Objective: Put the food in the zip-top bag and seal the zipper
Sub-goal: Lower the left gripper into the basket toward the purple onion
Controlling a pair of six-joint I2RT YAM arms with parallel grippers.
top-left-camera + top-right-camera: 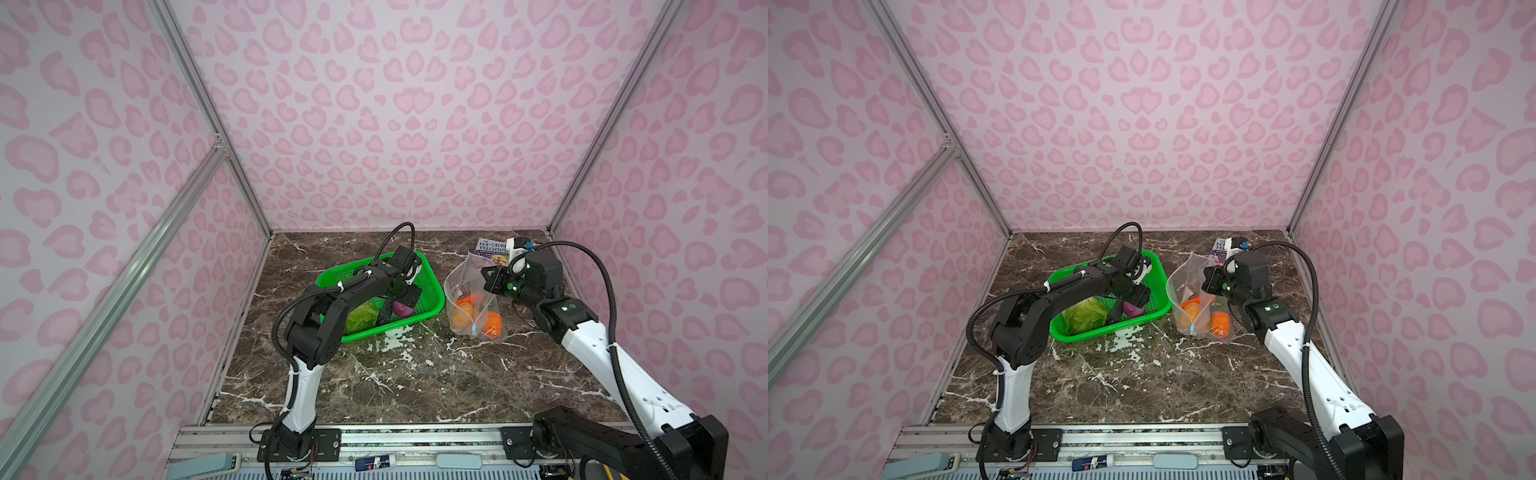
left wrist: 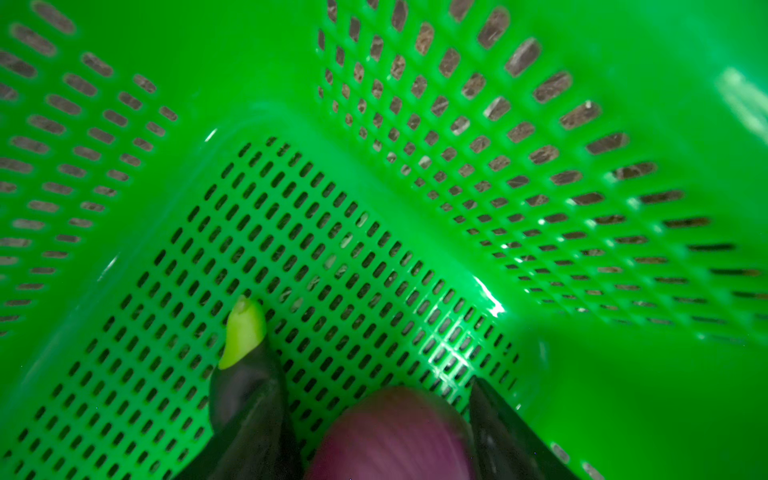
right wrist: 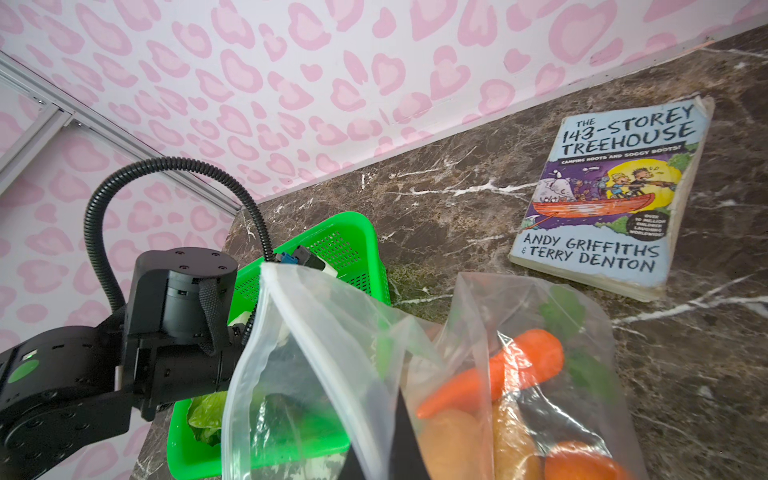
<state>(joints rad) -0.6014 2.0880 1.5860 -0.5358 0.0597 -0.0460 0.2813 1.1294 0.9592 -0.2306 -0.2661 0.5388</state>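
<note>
3 pieces are left in the green basket (image 1: 432,286): the cabbage (image 1: 360,318), the eggplant (image 2: 249,390) and the purple onion (image 2: 395,436). Right of the basket, the bag (image 1: 469,291) holds the carrot (image 3: 498,374), the potatoes (image 3: 453,449) and the pumpkin (image 1: 492,324). The left tool (image 2: 386,424) hangs inside the basket with jaws apart around the onion, not yet closed. The right tool (image 1: 488,280), jaws together, pinches the bag's rim and holds its mouth open. I judge the filling roughly half done; the zipper (image 1: 473,330) is unsealed.

pink walls (image 1: 395,124) (heart-print), marble table (image 1: 415,374)
</note>
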